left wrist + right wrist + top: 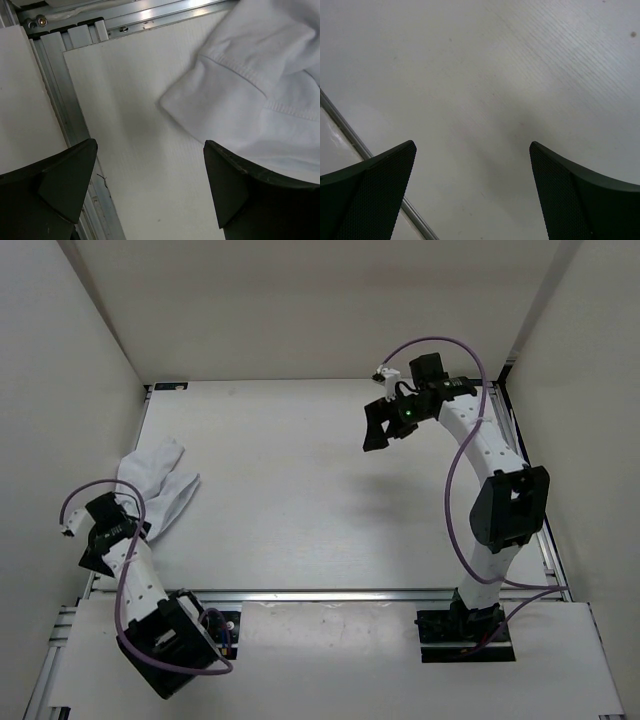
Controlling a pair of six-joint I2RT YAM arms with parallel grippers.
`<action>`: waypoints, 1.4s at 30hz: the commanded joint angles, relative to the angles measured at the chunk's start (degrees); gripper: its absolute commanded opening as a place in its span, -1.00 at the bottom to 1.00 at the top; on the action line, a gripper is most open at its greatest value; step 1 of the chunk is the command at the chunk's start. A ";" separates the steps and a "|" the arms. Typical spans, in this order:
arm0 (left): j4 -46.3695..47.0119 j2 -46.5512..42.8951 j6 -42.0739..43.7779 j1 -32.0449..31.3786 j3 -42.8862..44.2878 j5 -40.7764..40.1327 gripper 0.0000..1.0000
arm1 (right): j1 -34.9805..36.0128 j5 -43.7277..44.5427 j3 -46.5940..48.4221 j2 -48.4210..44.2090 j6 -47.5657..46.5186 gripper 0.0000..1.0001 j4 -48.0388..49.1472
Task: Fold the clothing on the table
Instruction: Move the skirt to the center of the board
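At table (300,490) L edge, clothing (160,485) sits bunched by L gripper (150,152), jaws apart

Left gripper (150,145): you have the table (125,100) between its fingers | clothing (260,90) lies on the table ahead and right of the right finger, partly behind it | side rail (55,100) runs past the left finger | right gripper (472,145): table between its fingers, edge strip (350,132) beside the left finger.

The clothing (160,480) is plain white, no print, pretty much the same shade as the matte white table (300,500) under it, which has faint fine ribbing. Rail (60,95) beside the clothing: silver. Cables (448,483) purple, arms (480,445) white with black joints.
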 commanded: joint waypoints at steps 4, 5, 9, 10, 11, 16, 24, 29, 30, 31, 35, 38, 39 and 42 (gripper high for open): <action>6.09 3.75 -8.29 6.37 -2.21 0.92 0.92 | 0.58 4.72 4.85 -1.18 -3.71 0.98 -5.57; 5.66 5.07 -9.35 6.82 -1.94 1.37 0.90 | 1.10 5.16 4.85 -1.36 -3.80 0.98 -6.27; 8.11 10.43 -9.80 6.39 0.95 0.94 0.84 | 1.02 6.66 3.27 -2.59 -3.62 0.97 -5.22; 8.29 11.05 -9.89 5.95 2.18 0.85 0.86 | 1.02 7.18 2.40 -3.20 -3.45 0.97 -4.44; 8.46 13.15 -10.06 5.68 2.97 0.32 0.86 | 0.76 7.18 1.78 -3.55 -3.28 0.97 -4.34; 5.58 26.67 -11.55 1.73 10.78 1.29 0.92 | -0.12 7.19 2.12 -2.86 -2.75 0.97 -4.16; 1.87 35.31 -15.77 1.81 11.43 6.81 0.61 | -2.66 8.85 6.42 0.57 -1.96 0.97 -3.55; 2.93 32.51 -16.65 0.59 11.85 10.34 -1.00 | -3.73 8.77 6.96 1.80 -1.69 0.97 -3.20; 2.84 31.46 -16.40 -0.55 12.73 10.42 -1.00 | -3.55 8.68 7.04 2.24 -1.35 0.97 -3.11; 2.58 31.10 -15.35 -3.61 15.09 10.16 -1.00 | -4.24 8.07 6.96 2.42 -1.34 0.97 -3.02; -0.58 31.79 -13.15 -16.43 24.49 12.09 -1.00 | -4.08 -0.35 12.73 5.05 -3.27 0.96 -6.97; -3.93 33.03 -14.20 -26.54 29.08 14.29 -1.00 | -4.16 -8.97 16.53 6.37 -2.05 1.00 -6.27; -3.93 33.38 -14.28 -30.58 29.52 15.51 -1.00 | -3.90 -11.68 19.24 8.03 -1.00 0.99 -6.62; -5.33 34.52 -15.42 -39.20 29.35 19.28 -1.00 | -1.53 -14.79 22.43 11.46 -1.08 1.00 -7.85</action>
